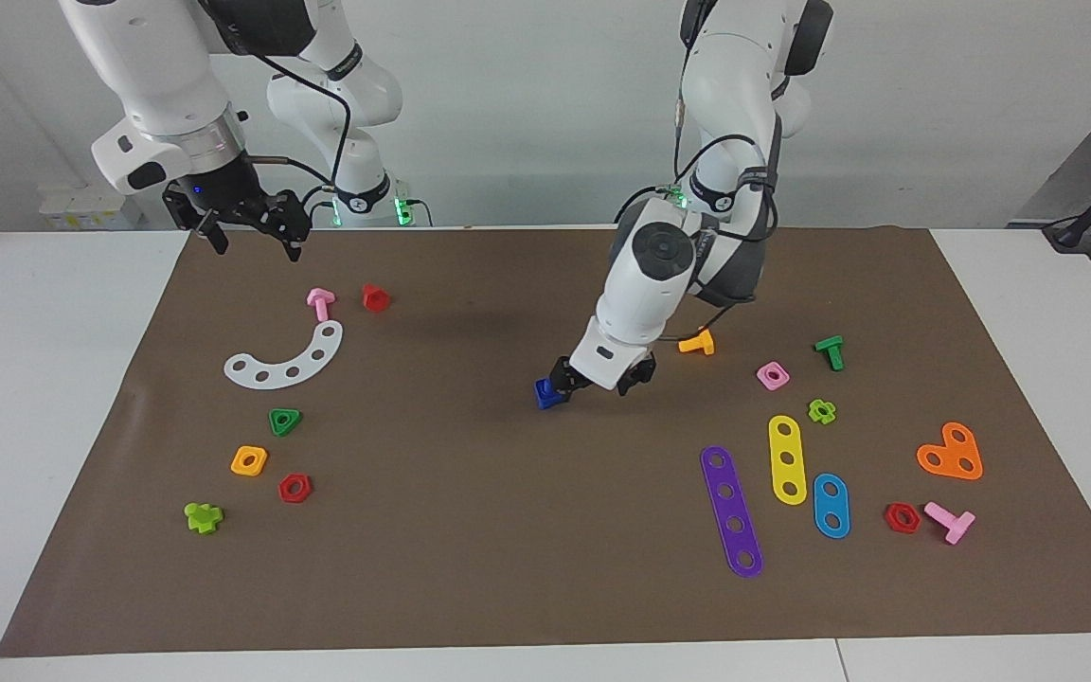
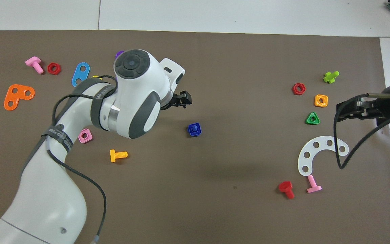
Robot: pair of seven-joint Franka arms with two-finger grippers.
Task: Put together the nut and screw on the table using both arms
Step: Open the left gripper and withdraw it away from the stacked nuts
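The dark-blue square nut [image 1: 546, 395] [image 2: 190, 133] lies on the brown mat [image 1: 508, 549] of the table, near the mat's middle. The screw [image 2: 194, 129] sits in the nut's hole; only its blue shaft end shows, and its head is hidden under the nut. My left gripper [image 1: 602, 381] [image 2: 181, 100] hangs open and holds nothing, well above the mat beside the blue pair, toward the left arm's end. My right gripper [image 1: 255, 249] [image 2: 340, 110] waits open in the air over the mat's edge at the right arm's end.
An orange bolt [image 1: 697, 342] and a pink square nut [image 1: 773, 376] lie close to the left arm. Coloured strips [image 1: 731, 510] lie toward that end. A white curved strip [image 1: 285, 358], red bolt [image 1: 375, 297], green triangular nut [image 1: 284, 421] and orange nut [image 1: 249, 460] lie toward the right arm's end.
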